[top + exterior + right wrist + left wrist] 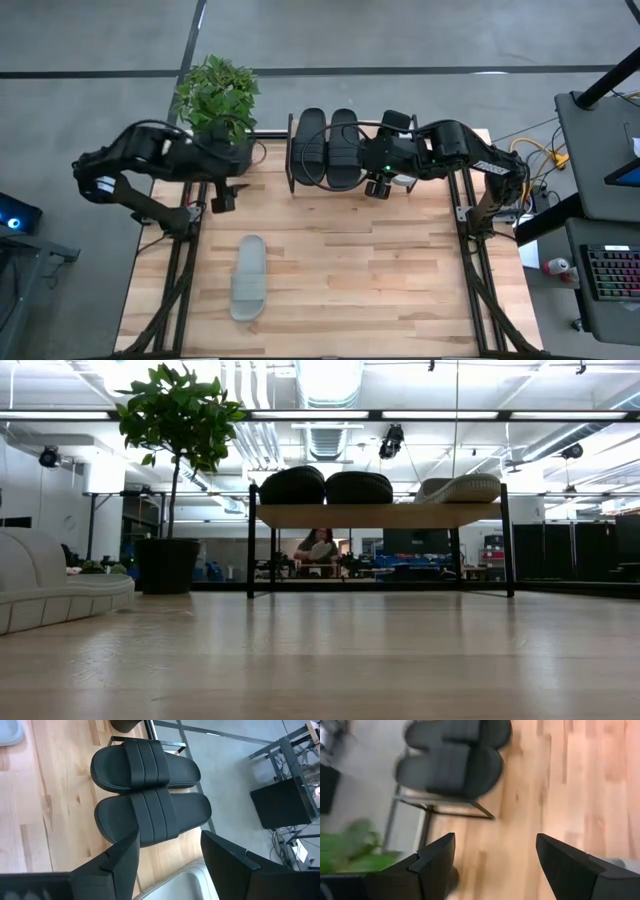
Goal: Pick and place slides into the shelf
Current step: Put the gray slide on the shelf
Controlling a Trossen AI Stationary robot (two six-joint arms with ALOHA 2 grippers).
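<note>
Two black slides [328, 148] lie side by side on the left part of the shelf [380, 515] at the table's far edge. A pale slide [460, 488] rests on the shelf's right part, sole down. Another pale slide [248, 277] lies flat on the table, left of the middle and nearer the front. My right gripper [378, 187] hangs open above the shelf's right part, and in its wrist view the pale slide [185, 882] shows below its fingers. My left gripper [222, 197] is open in the air near the table's far left, with nothing between its fingers [440, 855].
A potted plant [215, 95] stands at the table's far left corner, beside the shelf. Bare wooden tabletop [380, 280] stretches from the shelf toward the near edge. A desk with a keyboard [610, 275] stands off the table's right side.
</note>
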